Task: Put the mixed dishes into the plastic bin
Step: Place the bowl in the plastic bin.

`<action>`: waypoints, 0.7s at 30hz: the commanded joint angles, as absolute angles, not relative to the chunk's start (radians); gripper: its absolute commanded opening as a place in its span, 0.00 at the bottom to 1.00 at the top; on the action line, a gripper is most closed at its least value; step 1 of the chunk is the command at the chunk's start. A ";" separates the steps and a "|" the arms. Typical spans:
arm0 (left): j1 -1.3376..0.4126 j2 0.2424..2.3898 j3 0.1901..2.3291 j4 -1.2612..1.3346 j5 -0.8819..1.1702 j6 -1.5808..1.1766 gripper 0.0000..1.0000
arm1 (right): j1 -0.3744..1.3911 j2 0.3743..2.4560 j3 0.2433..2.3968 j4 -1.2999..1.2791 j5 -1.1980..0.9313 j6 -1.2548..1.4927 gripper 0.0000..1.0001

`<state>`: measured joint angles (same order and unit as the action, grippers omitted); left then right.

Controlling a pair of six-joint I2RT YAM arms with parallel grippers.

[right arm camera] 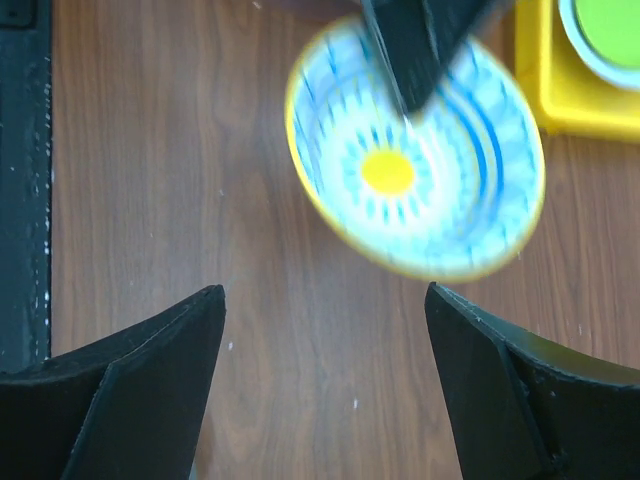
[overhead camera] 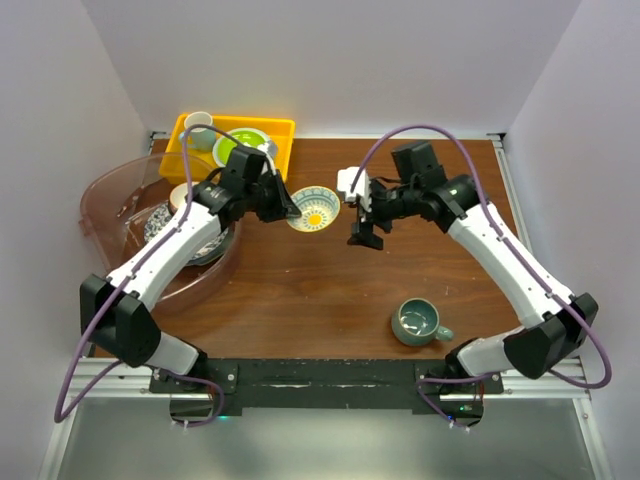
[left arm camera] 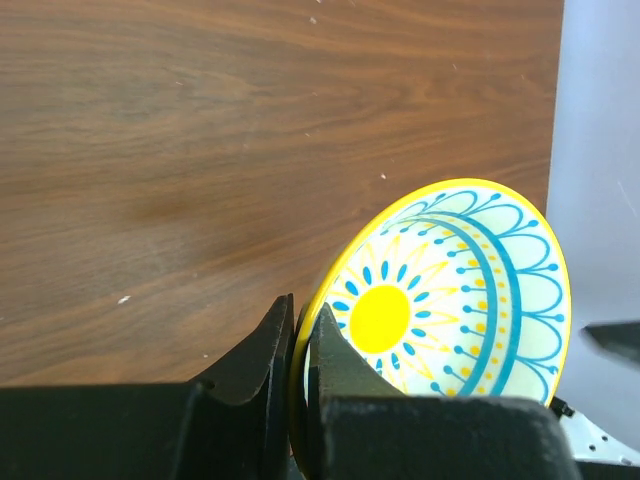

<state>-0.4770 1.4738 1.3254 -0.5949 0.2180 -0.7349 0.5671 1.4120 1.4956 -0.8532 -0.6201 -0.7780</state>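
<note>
Left fingers [left arm camera: 255,375] clamped on the yellow-rimmed plate [left arm camera: 450,300] rim; right fingers [right arm camera: 150,370] spread apart, empty. Step looks like carrying the plate; next, swing it over the plastic bin [overhead camera: 108,198] and release.

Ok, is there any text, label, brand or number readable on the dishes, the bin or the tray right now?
No readable text in any view.
On the yellow-rimmed plate: only a painted sun-and-petal pattern, no letters; it is blurred in the right wrist view.
On the teal mug: plain, no mark seen.
On the plastic bin and the yellow tray: no label visible, though fine print would be too small to tell.
</note>
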 commanded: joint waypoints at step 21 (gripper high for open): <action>-0.331 1.145 1.391 -0.643 -0.204 -0.634 0.00 | 0.279 1.321 1.408 -0.835 -0.686 -0.554 0.91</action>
